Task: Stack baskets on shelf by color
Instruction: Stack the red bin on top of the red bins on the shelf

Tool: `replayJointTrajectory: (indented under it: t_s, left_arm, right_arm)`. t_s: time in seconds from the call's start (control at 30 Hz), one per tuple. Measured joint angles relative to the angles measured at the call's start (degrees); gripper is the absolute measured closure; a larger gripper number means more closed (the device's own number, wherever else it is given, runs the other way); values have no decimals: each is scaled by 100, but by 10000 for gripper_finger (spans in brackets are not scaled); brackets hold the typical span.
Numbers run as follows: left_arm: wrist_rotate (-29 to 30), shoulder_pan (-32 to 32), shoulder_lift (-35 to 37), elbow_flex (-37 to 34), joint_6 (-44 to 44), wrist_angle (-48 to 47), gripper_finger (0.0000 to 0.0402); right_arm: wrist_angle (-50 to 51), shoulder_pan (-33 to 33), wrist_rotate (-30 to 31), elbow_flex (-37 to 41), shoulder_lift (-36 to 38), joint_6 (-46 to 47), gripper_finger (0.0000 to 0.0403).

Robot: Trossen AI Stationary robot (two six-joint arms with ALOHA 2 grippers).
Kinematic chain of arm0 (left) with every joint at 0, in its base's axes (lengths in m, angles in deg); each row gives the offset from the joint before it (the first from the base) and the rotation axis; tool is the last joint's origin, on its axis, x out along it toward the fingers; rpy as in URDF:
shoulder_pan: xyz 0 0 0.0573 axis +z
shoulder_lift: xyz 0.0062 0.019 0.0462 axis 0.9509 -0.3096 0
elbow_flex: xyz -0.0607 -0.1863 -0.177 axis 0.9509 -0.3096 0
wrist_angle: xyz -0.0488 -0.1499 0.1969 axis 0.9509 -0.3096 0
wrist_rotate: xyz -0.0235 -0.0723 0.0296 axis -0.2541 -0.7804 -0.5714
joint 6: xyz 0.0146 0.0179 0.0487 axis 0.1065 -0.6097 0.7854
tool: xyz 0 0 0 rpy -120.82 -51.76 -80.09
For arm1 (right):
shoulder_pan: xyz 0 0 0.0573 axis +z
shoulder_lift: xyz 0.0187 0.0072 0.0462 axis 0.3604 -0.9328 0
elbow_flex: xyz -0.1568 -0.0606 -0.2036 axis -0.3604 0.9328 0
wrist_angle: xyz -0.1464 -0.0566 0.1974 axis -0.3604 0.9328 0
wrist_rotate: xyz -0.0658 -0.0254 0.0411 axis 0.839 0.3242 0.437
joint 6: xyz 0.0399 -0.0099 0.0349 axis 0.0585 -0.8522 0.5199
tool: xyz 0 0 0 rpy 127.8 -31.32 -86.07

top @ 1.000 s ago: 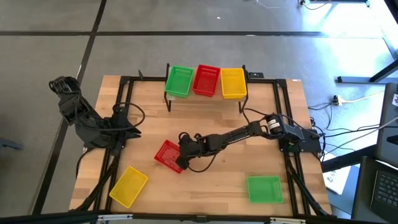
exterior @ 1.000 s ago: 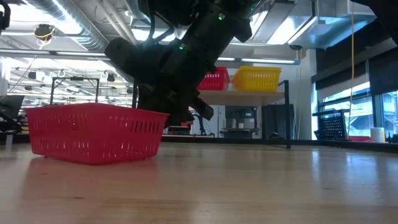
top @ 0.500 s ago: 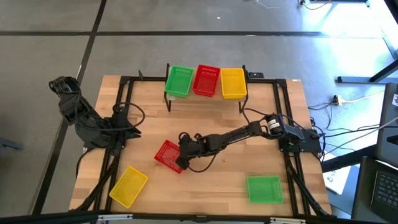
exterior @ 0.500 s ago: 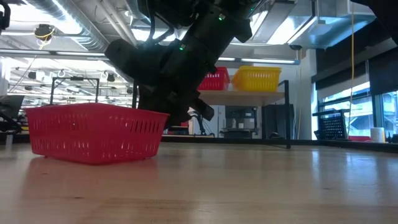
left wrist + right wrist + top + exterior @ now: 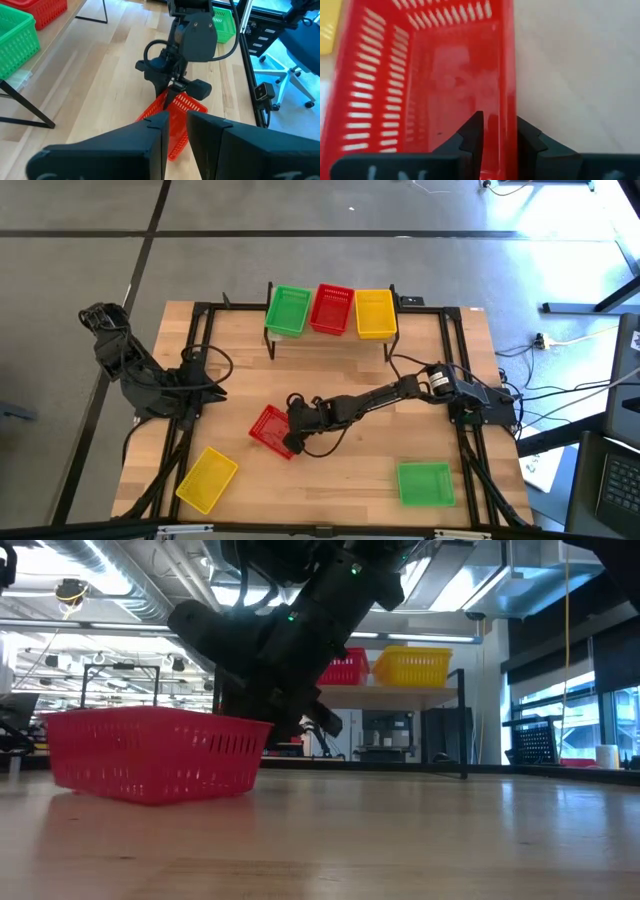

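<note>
Pale wooden table, boards with visible grain, smooth with a soft sheen. Red basket of glossy plastic, slotted mesh walls, shiny floor catching light. Green basket and yellow basket in the same slotted plastic. Shelf on thin black metal legs. Right tool in matt dark plastic, ridged inner faces. Left tool smooth, matt black. Black metal frame rails along the table.

Grey floor, bright ceiling lights
</note>
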Motion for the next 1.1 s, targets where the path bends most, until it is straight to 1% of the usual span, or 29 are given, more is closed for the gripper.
replayJointTrajectory:
  t_s: [0.13,0.33,0.43,0.57,0.7,0.77,0.87,1.0,1.1]
  left_arm:
    - [-2,-1,-1,0,13,-7,344]
    - [-2,0,1,0,13,-22,344]
    - [-2,0,-1,0,13,-24,344]
    - [-2,0,0,0,14,-24,344]
    - [-2,-1,-1,0,16,-26,344]
    - [-2,0,0,0,16,-43,344]
    - [-2,1,0,0,16,-46,344]
    - [-2,-1,-1,0,16,-47,344]
    - [-52,1,1,0,18,-48,344]
  right_arm:
    - [6,0,-180,0,-128,2,328]
    - [-20,0,-228,-2,-170,8,330]
    - [2,0,-219,-2,-168,43,346]
    - [0,0,-228,-8,-168,145,392]
    - [30,7,-236,-137,-168,154,398]
    - [115,15,-235,-328,-168,135,401]
    - [544,27,-223,-740,-168,127,401]
    - [1497,81,-13,-1449,-168,147,401]
    - [2324,153,230,-2125,-160,378,402]
